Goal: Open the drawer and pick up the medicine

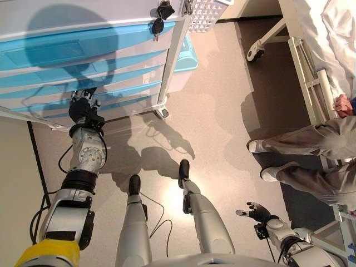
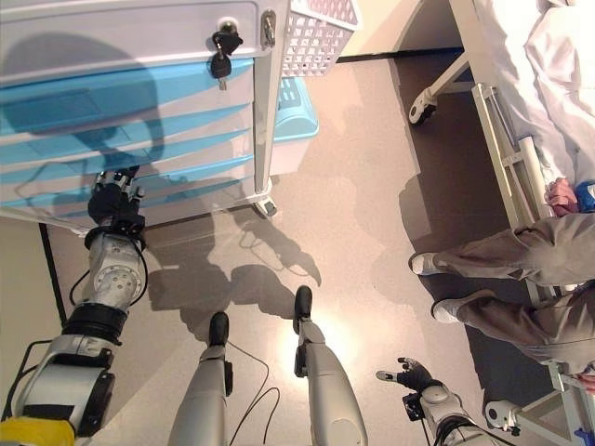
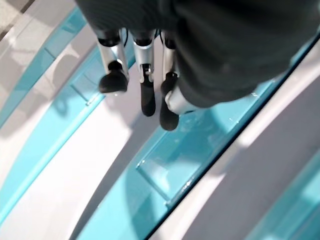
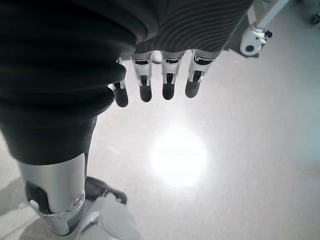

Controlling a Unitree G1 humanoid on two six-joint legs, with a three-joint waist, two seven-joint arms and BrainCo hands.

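A white cart (image 1: 83,14) with several light-blue drawer fronts stands at the upper left, and all its drawers look shut. No medicine shows in any view. My left hand (image 1: 83,108) reaches up to the lower drawers. In the left wrist view its fingers (image 3: 147,97) hang relaxed just off a blue drawer front (image 3: 210,140), close to that front's rectangular recessed grip (image 3: 167,172), and hold nothing. My right hand (image 1: 257,212) hangs low at the lower right, fingers (image 4: 167,87) straight over bare floor.
Keys (image 1: 161,16) hang from the lock at the cart's top right corner. A white mesh basket (image 1: 206,11) and a light-blue bin (image 1: 186,55) sit on its right side. A seated person's legs (image 1: 311,144) and a white bed frame (image 1: 303,67) fill the right.
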